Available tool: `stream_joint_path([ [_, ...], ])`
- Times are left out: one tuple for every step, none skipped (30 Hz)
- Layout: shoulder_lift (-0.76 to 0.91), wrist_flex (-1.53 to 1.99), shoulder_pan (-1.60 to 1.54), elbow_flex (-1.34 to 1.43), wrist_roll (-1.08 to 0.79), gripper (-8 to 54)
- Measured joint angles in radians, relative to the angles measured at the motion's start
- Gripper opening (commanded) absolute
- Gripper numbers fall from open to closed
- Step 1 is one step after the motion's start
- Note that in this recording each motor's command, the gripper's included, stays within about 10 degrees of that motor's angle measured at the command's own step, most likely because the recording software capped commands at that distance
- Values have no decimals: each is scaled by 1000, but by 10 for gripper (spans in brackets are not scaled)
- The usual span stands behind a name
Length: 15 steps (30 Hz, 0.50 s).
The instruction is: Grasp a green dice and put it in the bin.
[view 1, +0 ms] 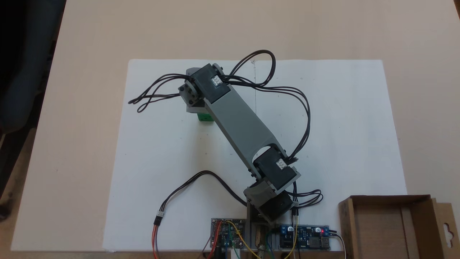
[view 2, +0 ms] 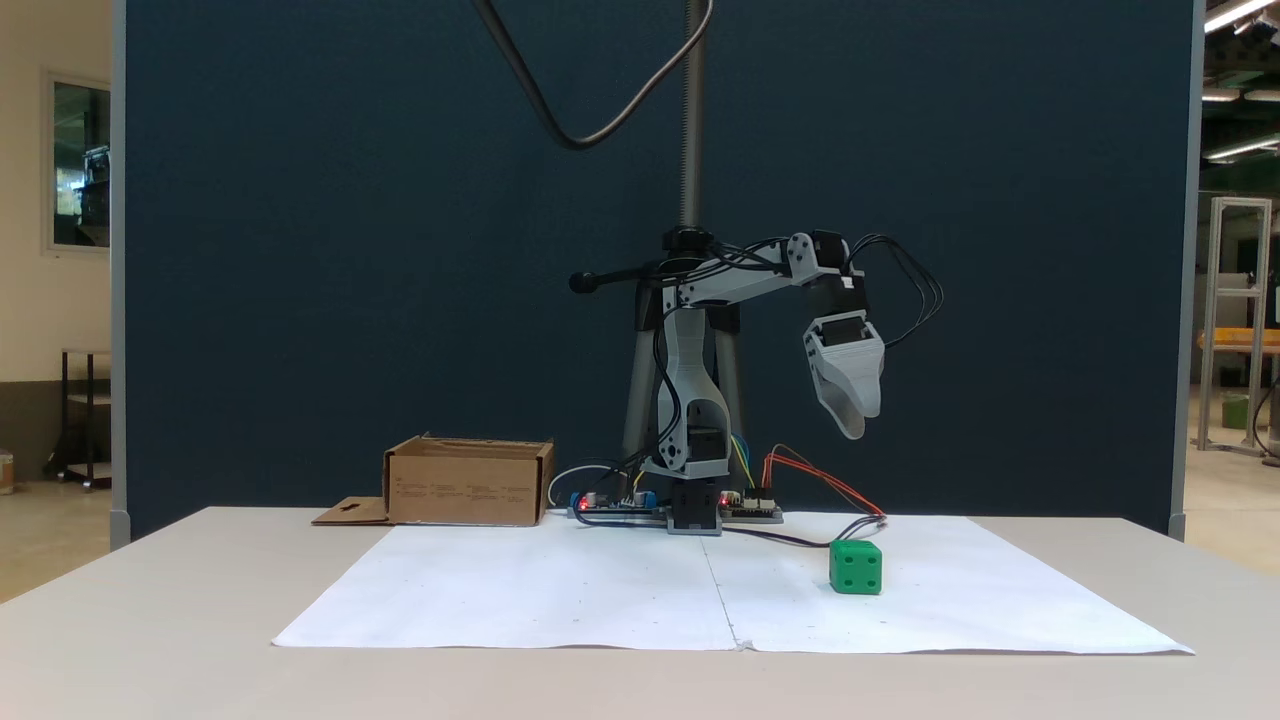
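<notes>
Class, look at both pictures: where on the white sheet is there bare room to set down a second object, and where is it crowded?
Free: the right part of the white sheet in the top-down fixed view, beyond the looping cables; also the lower-left, between the green dice and the red-black lead. Crowded: under the arm and hand, near the circuit boards and cardboard box.

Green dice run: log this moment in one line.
gripper: raised above dice, state unclear | green dice: on paper, ungrasped | bin: apart from dice
</notes>
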Motion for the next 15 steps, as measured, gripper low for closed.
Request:
stream_joint_path([
  [2,11,-5,0,12,403],
  [0,17,-8,0,20,403],
  [0,21,-14,0,25,403],
  [0,25,-18,0,26,403],
  [-5,23,-21,0,26,403],
  [-12,23,-23,0,28,403],
  [-14,25,-25,2,26,405],
  [-20,25,-25,0,28,405],
  [-28,23,-26,-2,26,406],
  [-32,25,-21,0,26,411],
  [-41,25,-18,0,28,412],
  [-54,23,-15,-2,28,412],
  [-64,25,-14,-2,28,417],
  [-77,23,-14,0,28,420],
  [-92,23,-12,0,26,420],
])
